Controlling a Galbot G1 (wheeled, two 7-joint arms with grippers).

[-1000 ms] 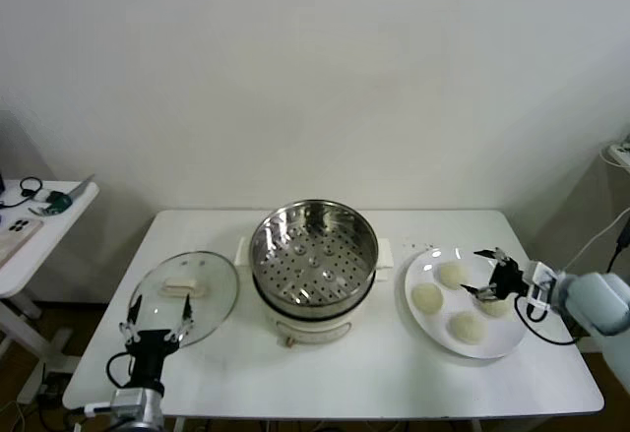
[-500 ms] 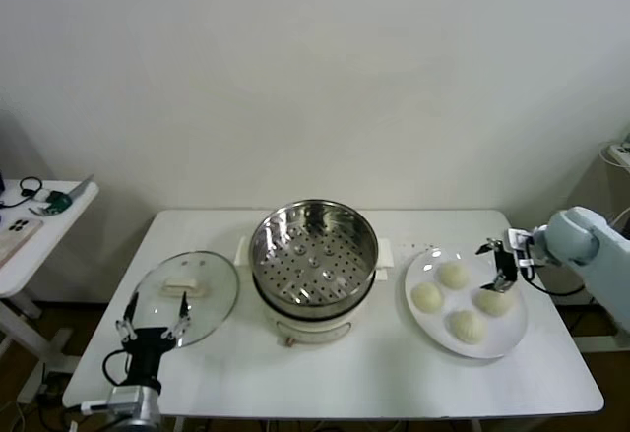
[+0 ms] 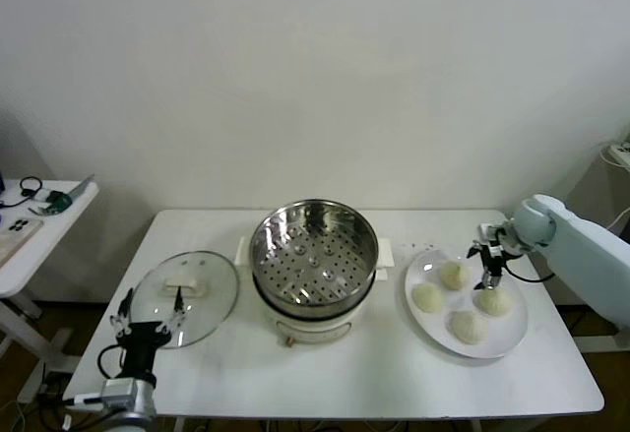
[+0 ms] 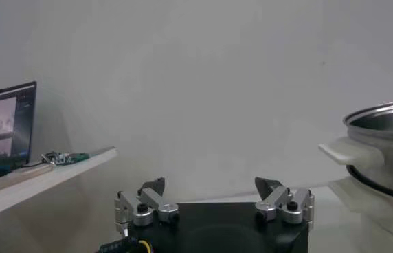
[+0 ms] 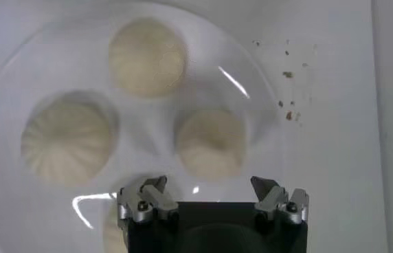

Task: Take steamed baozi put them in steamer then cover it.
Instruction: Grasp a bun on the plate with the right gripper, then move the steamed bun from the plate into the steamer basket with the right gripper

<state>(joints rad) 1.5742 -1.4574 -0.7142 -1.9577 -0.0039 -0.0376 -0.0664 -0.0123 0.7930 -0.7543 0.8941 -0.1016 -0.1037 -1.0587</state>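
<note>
Four cream-white baozi lie on a flat white plate (image 3: 414, 280) at the table's right: one at the back (image 3: 454, 275), one on the left (image 3: 426, 296), one at the front (image 3: 467, 326), one on the right (image 3: 495, 302). My right gripper (image 3: 489, 261) hangs open above the plate's back right, pointing down, between the back and right buns. In the right wrist view it (image 5: 210, 184) is open and empty, just above one bun (image 5: 211, 142). The steel steamer (image 3: 315, 255) stands open at centre. The glass cover (image 3: 187, 294) lies to its left. My left gripper (image 3: 148, 320) is open at the table's front left.
A small side table (image 3: 44, 217) with loose items and a laptop (image 4: 5, 130) stands at the far left. The steamer's side handle (image 4: 351, 152) shows close to the left gripper. Crumbs (image 5: 289, 113) lie on the table beside the plate.
My right arm has swung down and in from the plate's right side, so the gripper now points down over the plate's back right. The left gripper shifted slightly left.
</note>
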